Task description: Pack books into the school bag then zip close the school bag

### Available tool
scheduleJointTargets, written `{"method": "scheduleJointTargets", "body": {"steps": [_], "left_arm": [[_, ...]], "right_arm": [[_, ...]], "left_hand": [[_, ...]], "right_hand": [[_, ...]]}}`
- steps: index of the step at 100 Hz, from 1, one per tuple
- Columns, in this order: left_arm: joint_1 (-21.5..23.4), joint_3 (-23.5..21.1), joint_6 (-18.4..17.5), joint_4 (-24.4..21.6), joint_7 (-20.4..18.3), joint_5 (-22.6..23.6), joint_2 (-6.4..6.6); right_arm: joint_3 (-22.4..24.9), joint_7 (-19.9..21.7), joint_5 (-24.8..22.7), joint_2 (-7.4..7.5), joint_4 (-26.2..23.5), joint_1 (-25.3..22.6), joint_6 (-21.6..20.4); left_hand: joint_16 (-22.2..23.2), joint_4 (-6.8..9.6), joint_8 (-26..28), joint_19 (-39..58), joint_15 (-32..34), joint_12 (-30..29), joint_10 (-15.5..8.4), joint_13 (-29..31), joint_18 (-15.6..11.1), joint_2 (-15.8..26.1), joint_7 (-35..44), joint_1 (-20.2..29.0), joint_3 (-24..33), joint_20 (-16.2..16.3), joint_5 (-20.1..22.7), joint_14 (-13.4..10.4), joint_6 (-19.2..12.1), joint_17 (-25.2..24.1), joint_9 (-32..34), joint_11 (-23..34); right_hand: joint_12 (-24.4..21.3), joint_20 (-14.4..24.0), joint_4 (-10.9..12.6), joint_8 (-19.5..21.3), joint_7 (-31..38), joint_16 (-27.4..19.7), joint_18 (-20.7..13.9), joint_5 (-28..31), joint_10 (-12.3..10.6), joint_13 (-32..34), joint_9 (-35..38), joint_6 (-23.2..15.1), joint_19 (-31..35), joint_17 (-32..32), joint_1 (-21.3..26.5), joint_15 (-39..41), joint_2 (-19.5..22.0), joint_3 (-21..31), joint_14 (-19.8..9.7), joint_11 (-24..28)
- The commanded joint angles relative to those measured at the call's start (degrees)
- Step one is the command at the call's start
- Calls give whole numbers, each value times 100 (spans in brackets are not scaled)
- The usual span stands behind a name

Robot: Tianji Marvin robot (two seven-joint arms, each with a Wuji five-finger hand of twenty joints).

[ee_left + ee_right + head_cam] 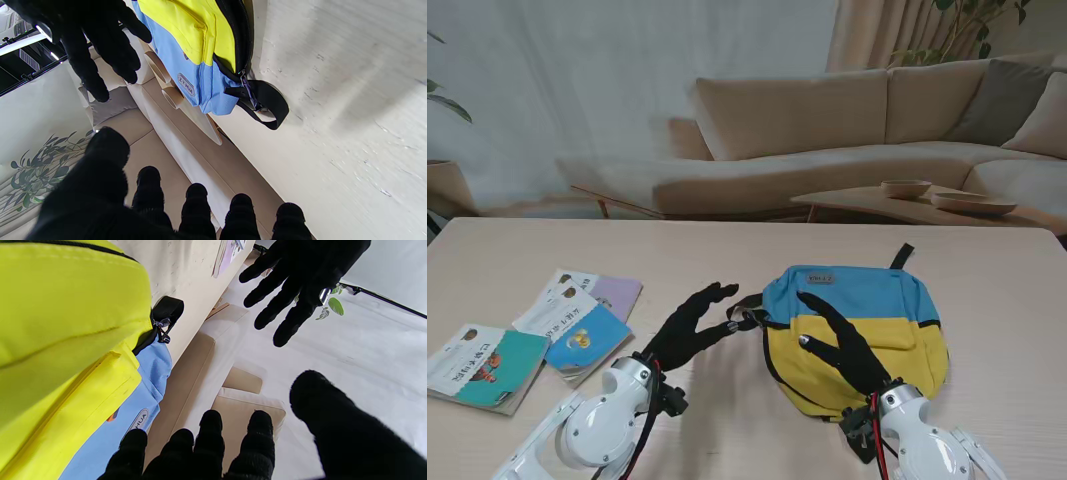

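The blue and yellow school bag (867, 305) lies flat on the table, right of centre. Its black zip band runs along its left side and ends at a strap loop (268, 103) with the zip pull (245, 83) beside it. My left hand (689, 328) is open, its fingertips just short of that loop and touching nothing. My right hand (842, 345) hovers open over the bag's yellow panel (66, 316). Three books lie to the left: a teal one (487, 368), a blue one (582, 338) and a lavender one (609, 293). No book is held.
The table's (727, 250) far edge runs in front of a beige sofa (827, 130). A low side table with bowls (927, 195) stands beyond it on the right. Bare table top lies between the books and the bag.
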Motion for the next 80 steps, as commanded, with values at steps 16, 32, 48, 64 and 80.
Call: {"method": "scheduleJointTargets", "body": {"steps": [16, 32, 48, 64, 80], "left_arm": [[24, 4, 69, -51, -124, -59, -28], [42, -14, 49, -58, -82, -12, -33], [71, -18, 123, -96, -82, -11, -34], [123, -78, 208, -183, -67, 41, -31], [253, -435, 55, -275, -50, 550, 24]], "right_arm": [[-4, 62, 25, -56, -10, -32, -25], [25, 88, 47, -54, 1, -29, -45], [46, 16, 74, -72, 14, -45, -70], [44, 10, 96, -75, 9, -50, -63], [88, 32, 123, -74, -11, -47, -82]], "left_hand": [[45, 178, 64, -206, -107, 66, -182, -142, -203, 9, 56, -176, 170, -141, -193, -228, 33, -22, -132, 47], [76, 178, 109, -193, -85, 110, -142, -140, -197, -19, 142, -165, 197, -130, -179, -218, 60, -23, -89, 152], [331, 160, 330, -24, 8, 268, 10, -147, -132, -72, 533, -158, 314, 108, -206, -143, 184, -64, 15, 504], [922, 133, 624, 222, 176, 518, 130, -164, -61, -200, 871, -152, 537, 651, -240, -28, 462, -133, 96, 861], [1625, 104, 1007, 785, 642, 944, 327, 252, 176, -495, 1305, -141, 1057, 2020, -270, 293, 614, -161, 379, 1389]], "right_hand": [[65, 80, -111, -118, 178, 44, -125, -107, -181, -154, -76, -72, -289, 32, 34, 42, -2, 96, -139, 111], [71, 91, -118, -149, 246, 41, -135, -114, -187, -156, -72, -69, -287, 27, 39, 42, -1, 105, -137, 127], [90, 104, -127, -173, 348, 44, -129, -127, -175, -151, -78, -63, -274, 28, 47, 58, -11, 126, -140, 167], [102, 111, -135, -195, 446, 44, -129, -129, -175, -142, -76, -43, -266, 24, 67, 73, -20, 147, -138, 196], [113, 116, -144, -224, 543, 45, -123, -118, -160, -129, -68, -42, -255, 32, 82, 92, -29, 155, -127, 223]]}}
